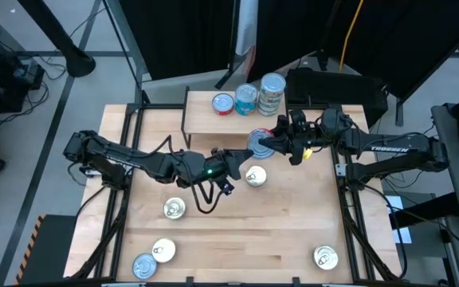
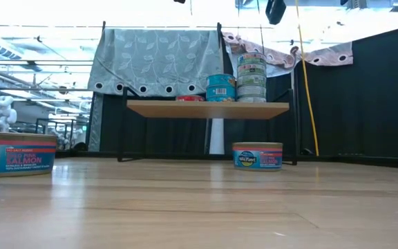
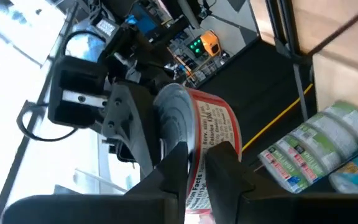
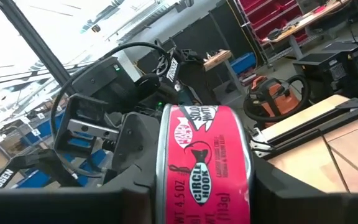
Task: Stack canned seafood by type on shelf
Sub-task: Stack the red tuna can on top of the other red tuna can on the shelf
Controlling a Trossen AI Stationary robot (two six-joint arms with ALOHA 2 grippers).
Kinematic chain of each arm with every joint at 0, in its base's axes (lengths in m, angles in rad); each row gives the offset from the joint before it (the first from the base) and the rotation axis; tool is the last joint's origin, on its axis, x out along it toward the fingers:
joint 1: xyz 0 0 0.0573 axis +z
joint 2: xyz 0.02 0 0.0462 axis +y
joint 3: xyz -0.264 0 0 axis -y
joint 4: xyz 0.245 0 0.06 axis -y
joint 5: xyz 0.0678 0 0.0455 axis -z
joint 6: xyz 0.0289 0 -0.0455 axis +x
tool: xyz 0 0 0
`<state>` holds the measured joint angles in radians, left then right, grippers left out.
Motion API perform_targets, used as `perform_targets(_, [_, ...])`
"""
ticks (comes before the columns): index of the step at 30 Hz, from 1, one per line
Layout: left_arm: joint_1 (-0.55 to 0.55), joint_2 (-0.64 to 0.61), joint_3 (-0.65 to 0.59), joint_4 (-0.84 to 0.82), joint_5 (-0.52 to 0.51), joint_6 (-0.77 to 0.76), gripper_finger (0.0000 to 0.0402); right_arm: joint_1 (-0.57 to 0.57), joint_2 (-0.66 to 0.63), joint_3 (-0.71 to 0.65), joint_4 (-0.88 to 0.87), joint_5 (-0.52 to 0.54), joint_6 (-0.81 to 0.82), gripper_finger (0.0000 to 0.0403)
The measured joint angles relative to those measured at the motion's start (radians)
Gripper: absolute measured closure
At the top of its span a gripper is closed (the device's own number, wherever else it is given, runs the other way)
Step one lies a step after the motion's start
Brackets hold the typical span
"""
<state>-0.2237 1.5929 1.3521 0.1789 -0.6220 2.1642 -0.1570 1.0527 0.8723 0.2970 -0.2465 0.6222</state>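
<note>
From above: my left claw [image 1: 249, 153] and right claw [image 1: 281, 143] meet at one red tin [image 1: 260, 143], lifted just in front of the shelf [image 1: 205, 121]. Handover, I judge.

Left wrist: fingers [image 3: 222, 163] nipped thinly on the rim.

Right wrist: tin clamped across its flat ends.

Next: one claw releases, the other shelves it.
</note>
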Motion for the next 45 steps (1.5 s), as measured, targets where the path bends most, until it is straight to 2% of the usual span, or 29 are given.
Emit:
perform_targets(5, [-0.001, 0.0, 0.0, 0.002, -0.023, -0.141, 0.0335, -0.002, 0.0, 0.0, 0.001, 0.016, -0.023, 0.0284])
perform_targets(12, [-0.047, -0.003, 0.001, -0.003, -0.136, -0.193, 0.024, -0.031, -0.02, 0.0, 0.007, 0.005, -0.006, 0.0284])
perform_targets(15, [-0.072, -0.003, 0.001, -0.01, -0.153, -0.148, 0.0186, -0.034, -0.034, 0.0, 0.021, 0.006, 0.012, 0.0284])
perform_targets(17, [-0.07, -0.003, 0.002, -0.021, -0.127, -0.102, 0.0153, -0.034, -0.034, 0.0, 0.043, 0.006, 0.032, 0.0284])
perform_targets(20, [-0.052, -0.003, 0.002, -0.005, -0.079, 0.01, 0.0126, -0.024, -0.034, 0.0, 0.052, 0.005, 0.049, 0.0284])
perform_targets(29, [-0.003, -0.003, 0.002, 0.151, -0.009, 0.223, 0.0125, 0.048, -0.022, 0.0, 0.087, 0.086, 0.066, 0.0284])
perform_targets(37, [-0.014, -0.003, 0.002, 0.156, 0.025, 0.244, 0.0126, 0.057, -0.011, 0.0, 0.107, 0.089, 0.058, 0.0278])
perform_targets(45, [0.001, -0.002, 0.0, 0.15, 0.069, 0.259, 0.0127, 0.069, 0.045, 0.001, 0.198, 0.088, 0.064, 0.0283])
